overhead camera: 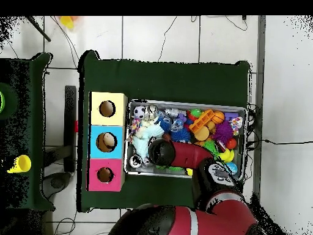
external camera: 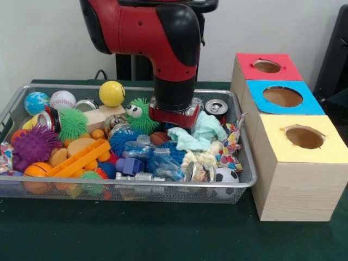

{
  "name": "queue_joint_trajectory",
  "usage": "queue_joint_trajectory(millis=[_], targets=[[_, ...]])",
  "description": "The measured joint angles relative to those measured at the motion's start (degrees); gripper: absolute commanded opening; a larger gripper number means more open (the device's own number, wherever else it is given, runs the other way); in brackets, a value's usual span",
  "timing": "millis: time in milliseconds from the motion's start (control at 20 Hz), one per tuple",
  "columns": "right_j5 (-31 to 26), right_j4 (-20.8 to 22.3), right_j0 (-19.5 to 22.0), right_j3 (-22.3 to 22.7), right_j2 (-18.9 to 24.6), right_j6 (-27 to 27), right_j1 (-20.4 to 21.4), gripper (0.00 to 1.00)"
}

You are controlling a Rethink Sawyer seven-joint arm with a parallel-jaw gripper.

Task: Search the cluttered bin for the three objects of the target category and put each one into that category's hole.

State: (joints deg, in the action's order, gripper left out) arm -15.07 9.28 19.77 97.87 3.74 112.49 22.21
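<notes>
The wire mesh bin [external camera: 136,184] is full of clutter; it also shows in the overhead view [overhead camera: 183,103]. My gripper [external camera: 171,118] is lowered into the middle back of the bin, its lower part buried among the toys, beside a mint cloth [external camera: 205,130] and a green spiky ball [external camera: 142,115]. From above, the gripper [overhead camera: 161,152] is near the bin's box-side end. A pale fuzzy piece [external camera: 199,159] lies near the front; I cannot tell if it is plush or cloth. No striped tiger shows clearly. The round hole [external camera: 267,66] in the red-topped box [overhead camera: 105,175] is empty.
The blue-topped box [external camera: 283,97] and yellow-topped box [external camera: 304,137] stand in a row with the red one, right of the bin. Balls, a purple spiky ball [external camera: 33,145], cans [external camera: 216,107], an orange block [external camera: 80,159] and blue plastic bits fill the bin.
</notes>
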Motion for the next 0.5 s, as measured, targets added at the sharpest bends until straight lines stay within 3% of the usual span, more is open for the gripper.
queue_joint_trajectory(millis=[500], targets=[[0.4,-3.1,0.9,0.0,1.8,0.0,-0.4,1.0]])
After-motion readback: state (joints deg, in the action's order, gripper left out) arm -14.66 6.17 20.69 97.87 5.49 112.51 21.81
